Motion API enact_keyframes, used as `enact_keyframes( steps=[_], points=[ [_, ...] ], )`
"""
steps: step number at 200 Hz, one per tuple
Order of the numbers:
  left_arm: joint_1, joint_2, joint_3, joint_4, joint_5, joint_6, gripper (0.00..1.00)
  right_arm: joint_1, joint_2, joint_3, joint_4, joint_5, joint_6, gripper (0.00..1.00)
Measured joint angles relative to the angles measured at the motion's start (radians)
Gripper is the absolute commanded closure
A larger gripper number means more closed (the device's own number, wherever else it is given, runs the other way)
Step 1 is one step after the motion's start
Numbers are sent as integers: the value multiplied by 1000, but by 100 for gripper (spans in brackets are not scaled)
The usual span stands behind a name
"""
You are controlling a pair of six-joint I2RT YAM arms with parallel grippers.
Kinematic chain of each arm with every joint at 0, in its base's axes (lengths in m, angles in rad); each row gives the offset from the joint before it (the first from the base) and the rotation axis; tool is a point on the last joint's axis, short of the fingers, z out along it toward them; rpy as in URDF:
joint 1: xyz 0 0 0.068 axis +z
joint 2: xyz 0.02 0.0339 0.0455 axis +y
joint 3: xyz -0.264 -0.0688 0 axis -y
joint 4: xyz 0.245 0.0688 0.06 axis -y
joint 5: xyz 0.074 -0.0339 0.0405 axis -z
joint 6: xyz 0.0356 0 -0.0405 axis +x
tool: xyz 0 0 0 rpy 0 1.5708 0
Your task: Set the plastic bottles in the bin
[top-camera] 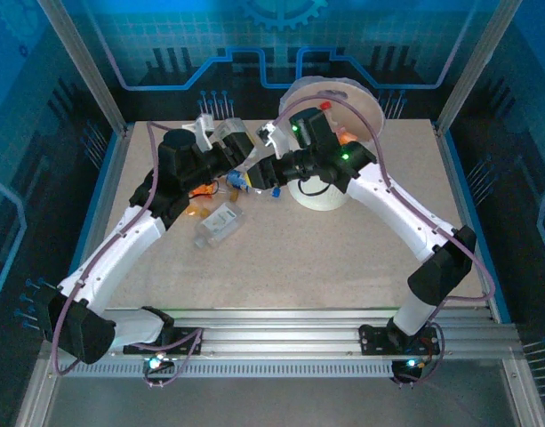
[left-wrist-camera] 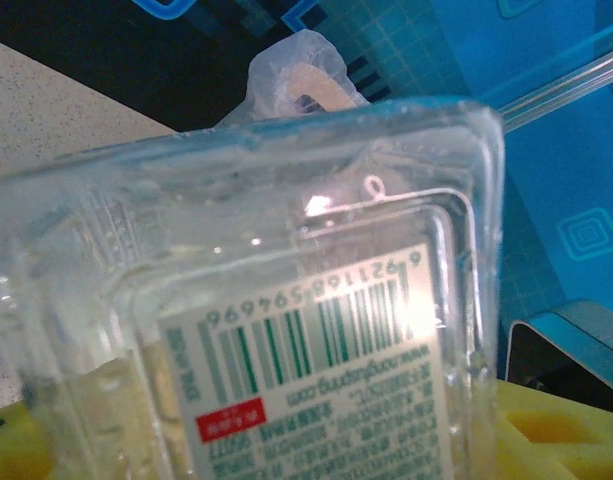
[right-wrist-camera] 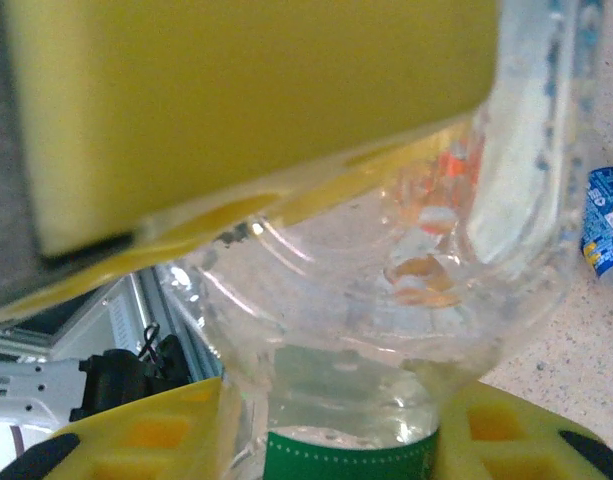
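Observation:
My left gripper (left-wrist-camera: 286, 440) is shut on a clear square-sided plastic bottle (left-wrist-camera: 286, 250) with a white barcode label. In the top view this gripper (top-camera: 241, 153) hovers at the back of the table, left of the bin (top-camera: 321, 197), a round white bucket. My right gripper (right-wrist-camera: 331, 440) is shut on a clear bottle with a green cap (right-wrist-camera: 346, 370), one yellow fingertip (right-wrist-camera: 136, 440) pressed on each side. From above, the right gripper (top-camera: 254, 175) sits just in front of the left one, high over the table.
Loose bottles lie left of centre: a clear one (top-camera: 220, 224), an orange one (top-camera: 201, 189) and a small blue-labelled one (top-camera: 239, 182) (right-wrist-camera: 606, 220). A large yellow pad (right-wrist-camera: 246, 100) crosses the top of the right wrist view. The enclosure's blue walls ring the table.

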Motion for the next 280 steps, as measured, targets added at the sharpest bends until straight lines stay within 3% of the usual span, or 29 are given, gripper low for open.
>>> enact_keyframes(
  steps=[13, 19, 75, 153, 221, 280],
  points=[
    [0, 0, 0, 3, -3, 0, 3, 0, 0, 0, 0, 0, -1, 84],
    [0, -2, 0, 5, -1, 2, 1, 2, 0, 0, 2, 2, -2, 84],
    [-8, -105, -31, 13, -37, 29, 1, 0, -14, -5, 10, 38, 0, 87],
    [-7, -406, -147, 29, -269, 147, 1, -138, -73, 20, -43, 95, 74, 84],
    [-8, -406, -226, 26, -338, 187, 1, -332, -55, 210, -183, 193, 158, 84],
    [-7, -393, -246, 25, -353, 187, 1, -386, 120, 394, -332, 226, 156, 80]
  ],
)
